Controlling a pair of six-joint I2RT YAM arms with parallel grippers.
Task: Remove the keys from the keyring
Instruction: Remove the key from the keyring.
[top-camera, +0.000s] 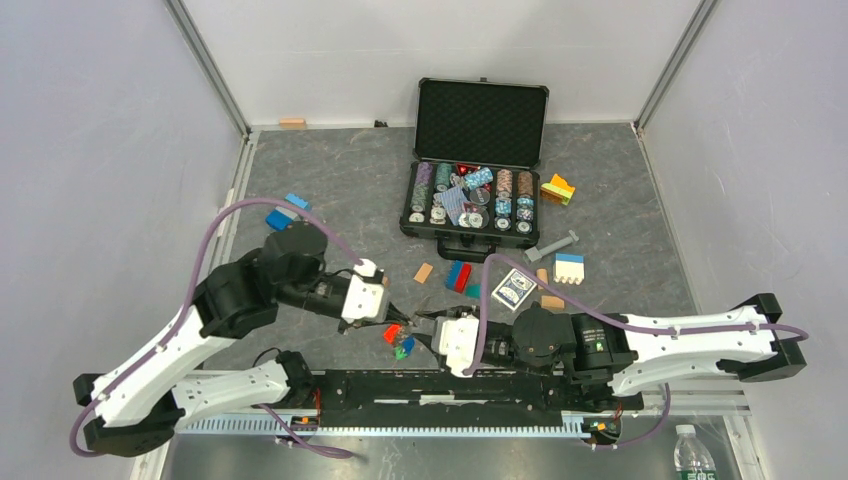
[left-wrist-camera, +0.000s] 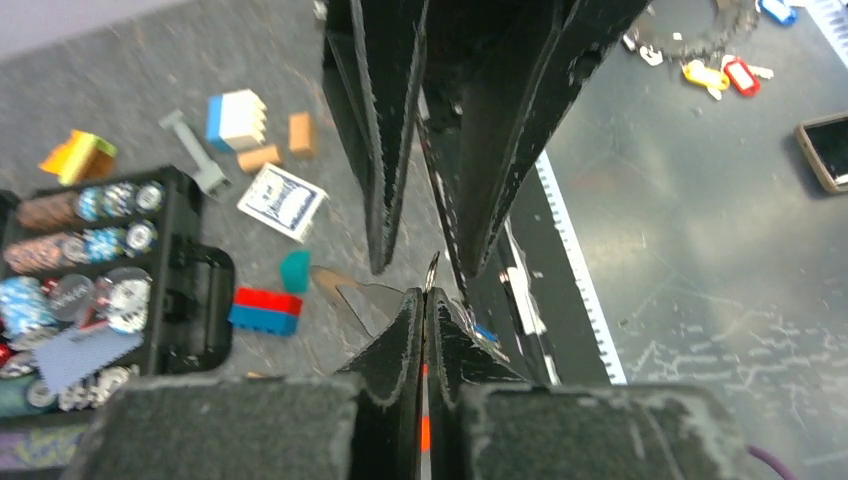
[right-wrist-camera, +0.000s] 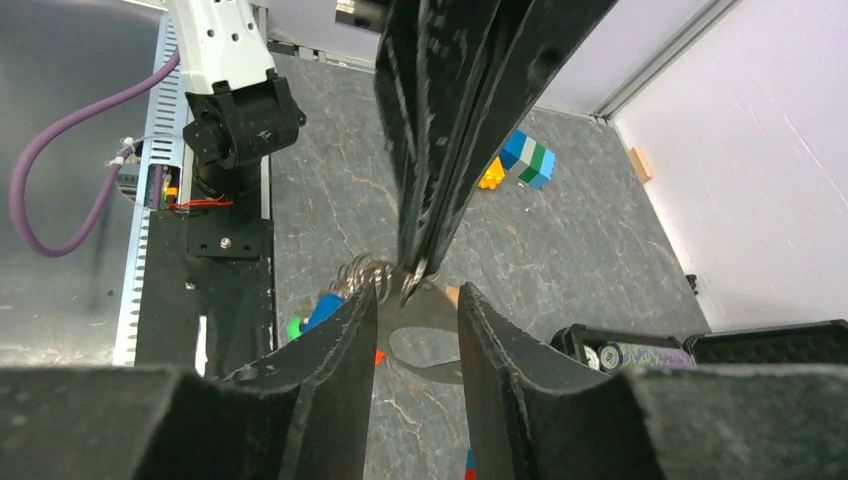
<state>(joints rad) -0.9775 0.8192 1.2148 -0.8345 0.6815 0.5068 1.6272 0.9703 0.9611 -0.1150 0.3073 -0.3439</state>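
Note:
The keyring (right-wrist-camera: 365, 270) is a thin silver wire ring held high above the mat near the front edge. My left gripper (top-camera: 388, 312) is shut on the keyring (left-wrist-camera: 432, 268), whose wire sticks out past the tips. The keys (top-camera: 398, 340) hang below it, with red, green and blue heads; the blue head (right-wrist-camera: 322, 310) and green head (right-wrist-camera: 293, 327) show beside my right finger. My right gripper (right-wrist-camera: 418, 290) faces the left one tip to tip and is open, with the ring and the left fingertips (right-wrist-camera: 410, 280) just ahead of its gap and nothing pinched.
An open black case of poker chips (top-camera: 480, 195) stands at the back centre. A card box (top-camera: 514, 290), a red and blue block (top-camera: 459, 276) and other toy blocks (top-camera: 568, 268) lie between it and the grippers. The black base rail (top-camera: 450, 385) runs along the front.

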